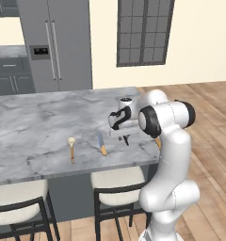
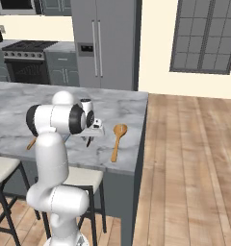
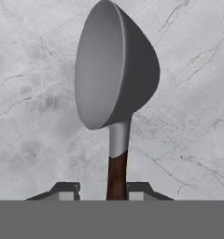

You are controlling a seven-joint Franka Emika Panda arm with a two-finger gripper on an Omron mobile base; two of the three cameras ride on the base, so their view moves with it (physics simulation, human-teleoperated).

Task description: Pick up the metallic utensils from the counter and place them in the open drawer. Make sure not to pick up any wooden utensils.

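The white arm, bent sharply at the elbow, reaches forward and down with its wrist pointed downward, the gripper [image 3: 116,191] lowered, its two dark fingertips [image 3: 67,190] set narrowly apart on either side.

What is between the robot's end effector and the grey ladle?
Nothing visible. In the hand view the ladle sits right in front of the end effector, its dark handle running down between the two fingertips, over bare counter. Whether the fingertips touch the handle cannot be told.
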